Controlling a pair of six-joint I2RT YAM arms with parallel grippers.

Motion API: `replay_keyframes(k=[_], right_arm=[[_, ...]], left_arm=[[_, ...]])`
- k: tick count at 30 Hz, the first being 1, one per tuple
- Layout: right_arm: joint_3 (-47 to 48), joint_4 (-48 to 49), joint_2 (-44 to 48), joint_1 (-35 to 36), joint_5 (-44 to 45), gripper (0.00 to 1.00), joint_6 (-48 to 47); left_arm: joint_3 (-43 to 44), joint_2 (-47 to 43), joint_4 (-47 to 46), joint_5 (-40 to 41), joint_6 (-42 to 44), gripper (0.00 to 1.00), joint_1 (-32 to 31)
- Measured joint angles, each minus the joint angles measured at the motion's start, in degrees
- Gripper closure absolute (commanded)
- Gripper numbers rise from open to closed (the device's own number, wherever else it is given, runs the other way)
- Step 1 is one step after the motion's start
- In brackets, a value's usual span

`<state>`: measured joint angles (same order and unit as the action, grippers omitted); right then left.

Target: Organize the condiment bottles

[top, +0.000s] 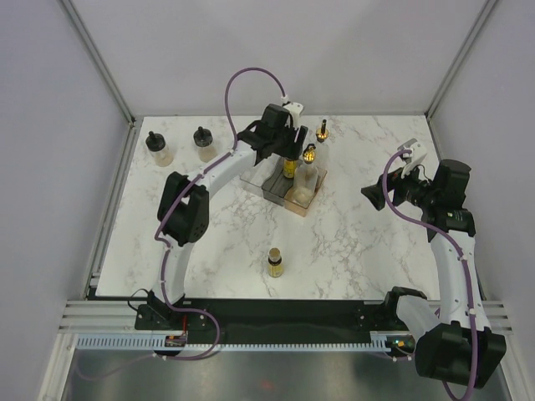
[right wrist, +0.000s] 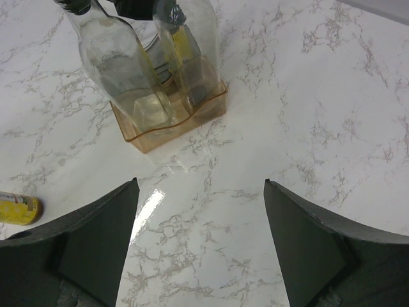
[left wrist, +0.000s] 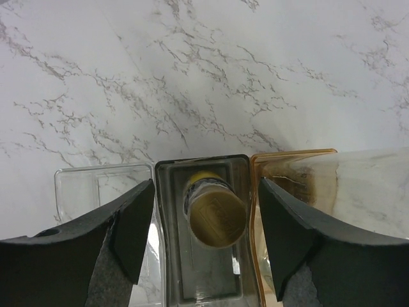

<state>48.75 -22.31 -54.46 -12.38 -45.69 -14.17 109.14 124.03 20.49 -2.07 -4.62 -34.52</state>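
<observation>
Fingers of the left gripper stand parted beside an amber bottle in the grey tray compartment, not touching it; right gripper gapes wide, empty.

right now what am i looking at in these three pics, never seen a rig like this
Two robot arms are bolted to the near edge of a marble table. The wide picture looks down from above and behind them; the other two come from a camera on each wrist, so the dark shapes at the bottom are that arm's own fingers. In the middle sits a tray with clear, grey and peach sections. The left gripper hangs open around an amber bottle standing in the grey section, not touching it. Two tall bottles stand in the peach section. A second amber bottle and two black-capped bottles stand loose on the table. The right gripper is open and empty, so nothing is held.
</observation>
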Motion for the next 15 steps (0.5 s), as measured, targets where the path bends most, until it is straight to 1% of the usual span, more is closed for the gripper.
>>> replay_keyframes(k=[7, 11, 15], right_arm=[[0.00, -0.02, 0.00, -0.22, -0.44, 0.11, -0.11], [0.00, -0.04, 0.00, -0.22, -0.79, 0.12, -0.13], [0.00, -0.42, -0.02, -0.24, -0.87, 0.11, -0.15]], left_arm=[[-0.09, -2.40, 0.42, 3.82, 0.04, 0.23, -0.02], [-1.07, -7.17, 0.35, 5.31, 0.26, 0.22, 0.00], [-3.69, -13.86, -0.42, 7.04, 0.83, 0.21, 0.00]])
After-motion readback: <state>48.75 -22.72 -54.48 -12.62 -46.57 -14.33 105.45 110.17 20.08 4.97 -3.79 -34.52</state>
